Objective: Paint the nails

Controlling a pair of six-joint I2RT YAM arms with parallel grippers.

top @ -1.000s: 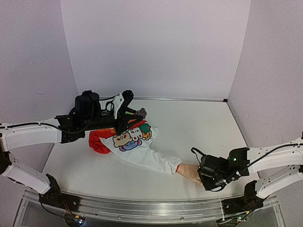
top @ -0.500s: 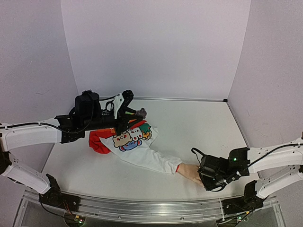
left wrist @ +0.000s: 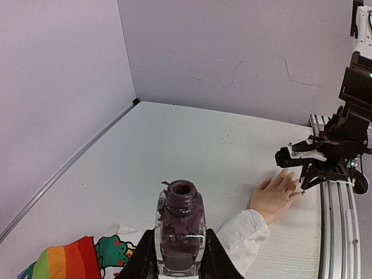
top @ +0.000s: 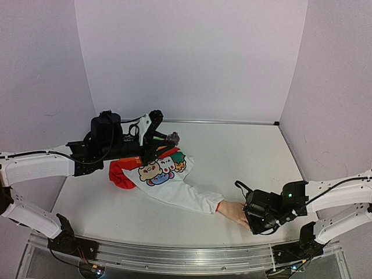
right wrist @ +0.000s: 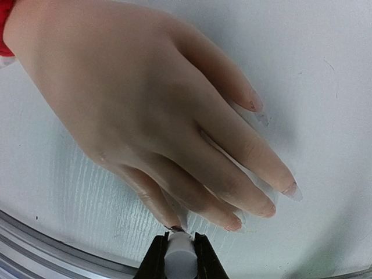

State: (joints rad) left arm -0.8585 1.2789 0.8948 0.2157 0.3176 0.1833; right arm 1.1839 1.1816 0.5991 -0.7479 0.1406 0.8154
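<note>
A pale mannequin hand [top: 231,211] lies palm down near the table's front right, at the end of a white sleeve [top: 186,195]. In the right wrist view the hand [right wrist: 145,110] fills the frame. Its nails [right wrist: 289,189] are pale, and one near fingertip's nail [right wrist: 177,228] is dark. My right gripper [right wrist: 179,258] is shut on a white cylindrical brush cap [right wrist: 179,253], right at that dark nail. My left gripper [left wrist: 179,258] is shut on an uncapped clear bottle of dark purple polish [left wrist: 180,232] and holds it above the garment [top: 172,138]. The brush tip is hidden.
A white garment with cartoon animals and a red and rainbow part [top: 152,170] lies left of centre under my left arm. A metal rail [top: 186,256] runs along the table's near edge, close in front of the hand. Lilac walls enclose the table.
</note>
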